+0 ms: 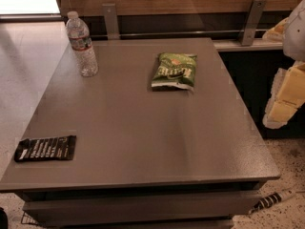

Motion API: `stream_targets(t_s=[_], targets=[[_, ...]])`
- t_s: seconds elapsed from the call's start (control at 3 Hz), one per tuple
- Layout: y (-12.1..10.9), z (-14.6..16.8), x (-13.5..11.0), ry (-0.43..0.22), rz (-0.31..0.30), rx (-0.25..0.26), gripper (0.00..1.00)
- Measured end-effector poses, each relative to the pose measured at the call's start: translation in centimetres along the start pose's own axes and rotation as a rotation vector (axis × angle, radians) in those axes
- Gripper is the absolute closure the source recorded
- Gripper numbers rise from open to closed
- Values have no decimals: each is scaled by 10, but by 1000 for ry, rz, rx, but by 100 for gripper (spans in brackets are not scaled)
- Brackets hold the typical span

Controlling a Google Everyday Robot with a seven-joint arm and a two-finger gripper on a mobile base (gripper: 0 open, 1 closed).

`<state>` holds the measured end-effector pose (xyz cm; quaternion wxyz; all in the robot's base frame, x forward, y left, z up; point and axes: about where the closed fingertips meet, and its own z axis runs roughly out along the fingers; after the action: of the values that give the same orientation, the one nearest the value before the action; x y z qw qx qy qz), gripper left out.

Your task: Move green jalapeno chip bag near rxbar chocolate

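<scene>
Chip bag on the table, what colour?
The chip bag is green with dark lettering, camera view; gripper hangs right of the table.

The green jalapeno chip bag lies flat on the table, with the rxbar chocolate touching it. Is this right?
No. In the camera view the green jalapeno chip bag lies flat on the table, but the rxbar chocolate lies apart from it, at the near left corner. The hand hangs beyond the table's right edge.
</scene>
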<state>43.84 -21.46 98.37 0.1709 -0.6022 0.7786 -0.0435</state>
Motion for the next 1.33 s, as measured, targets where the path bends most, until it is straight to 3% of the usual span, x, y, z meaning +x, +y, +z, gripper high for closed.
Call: stream_targets(t_s=[0.33, 0.67, 1.0, 1.33], targets=[[0, 0, 0, 0, 0, 0, 0], [-21, 0, -5, -34, 5, 31, 0], [-82, 15, -20, -200, 22, 96, 0], [-130, 36, -53, -403, 18, 111, 0]])
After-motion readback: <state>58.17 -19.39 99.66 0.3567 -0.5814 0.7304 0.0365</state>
